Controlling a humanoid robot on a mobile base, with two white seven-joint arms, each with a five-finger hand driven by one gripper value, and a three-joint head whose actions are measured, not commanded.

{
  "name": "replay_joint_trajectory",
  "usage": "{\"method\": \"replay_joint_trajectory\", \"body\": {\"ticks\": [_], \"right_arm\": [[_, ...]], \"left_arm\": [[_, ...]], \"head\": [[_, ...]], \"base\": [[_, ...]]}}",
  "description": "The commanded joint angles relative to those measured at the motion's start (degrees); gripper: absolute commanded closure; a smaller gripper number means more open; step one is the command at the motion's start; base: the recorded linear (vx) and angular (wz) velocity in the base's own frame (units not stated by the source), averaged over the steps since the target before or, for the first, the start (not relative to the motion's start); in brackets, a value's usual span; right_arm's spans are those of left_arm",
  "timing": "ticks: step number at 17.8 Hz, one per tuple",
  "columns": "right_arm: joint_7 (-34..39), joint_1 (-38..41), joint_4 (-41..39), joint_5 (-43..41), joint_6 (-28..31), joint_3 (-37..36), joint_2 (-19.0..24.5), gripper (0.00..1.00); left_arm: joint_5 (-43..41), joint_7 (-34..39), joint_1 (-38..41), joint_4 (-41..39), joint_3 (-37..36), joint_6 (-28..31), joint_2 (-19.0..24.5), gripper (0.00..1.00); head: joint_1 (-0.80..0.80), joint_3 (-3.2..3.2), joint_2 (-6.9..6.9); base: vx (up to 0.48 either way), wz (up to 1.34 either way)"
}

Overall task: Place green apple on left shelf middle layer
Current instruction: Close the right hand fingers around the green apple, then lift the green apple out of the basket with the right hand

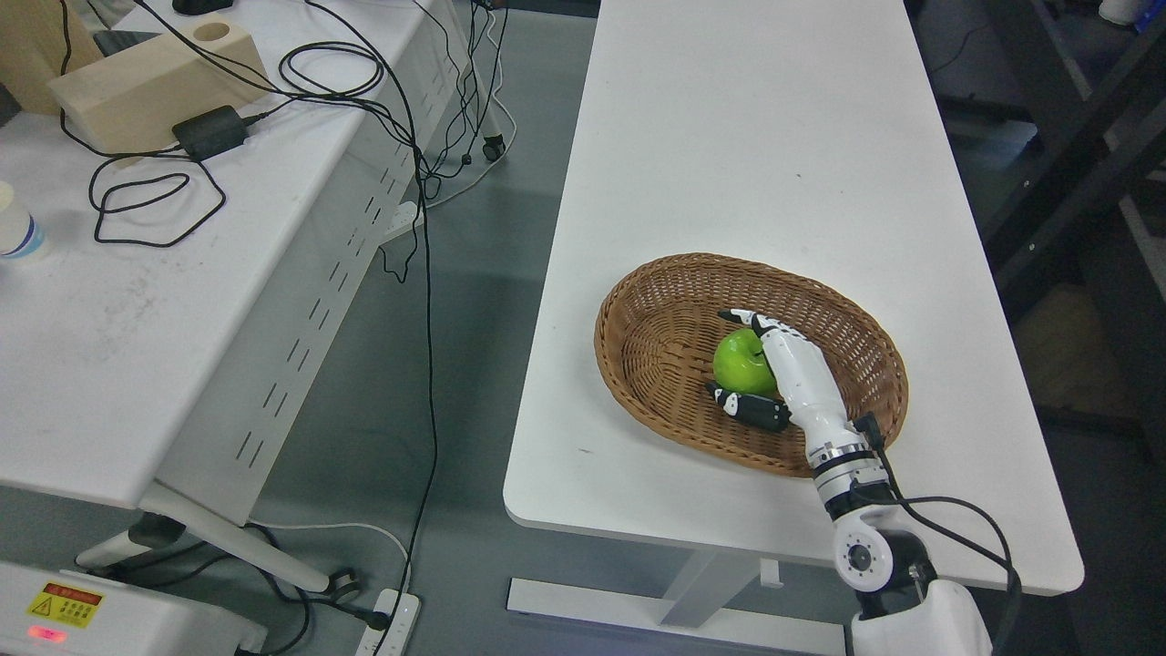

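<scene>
The right hand (785,374) hides the green apple's (740,363) right side.

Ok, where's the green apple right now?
In the head view, the green apple sits inside the wicker basket on the white table, with the right hand around it.

A glossy green apple (742,363) sits stem-dimple up inside the oval wicker basket (656,319), flanked by the right hand's (774,369) fingers

White right hand (791,375) (black thumb), silver wrist, black cable.
</scene>
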Motion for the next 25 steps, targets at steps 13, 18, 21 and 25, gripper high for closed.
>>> {"method": "replay_joint_trajectory", "body": {"ticks": [13,18,21,25], "right_arm": [[-7.53,2.9,-3.56,-17.46,-10.48,-11.51,-0.14,0.98],[-9.39,7.03,-7.61,-17.55,-11.54,-14.32,0.03,0.98],[-9.39,8.0,-8.93,-17.55,-11.45,-14.85,0.04,0.99],[-9.39,8.27,-9.55,-17.55,-11.01,-15.82,0.12,0.99]], "left_arm": [[0.0,0.04,0.03,0.0,0.0,-0.04,1.0,0.0],[0.0,0.04,0.03,0.0,0.0,0.05,1.0,0.0],[0.0,0.04,-0.06,0.0,0.0,0.05,1.0,0.0],[0.0,0.04,0.03,0.0,0.0,0.05,1.0,0.0]], "head": [[0.0,0.0,0.0],[0.0,0.0,0.0],[0.0,0.0,0.0],[0.0,0.0,0.0]], "base": [[0.0,0.0],[0.0,0.0],[0.0,0.0],[0.0,0.0]]}}
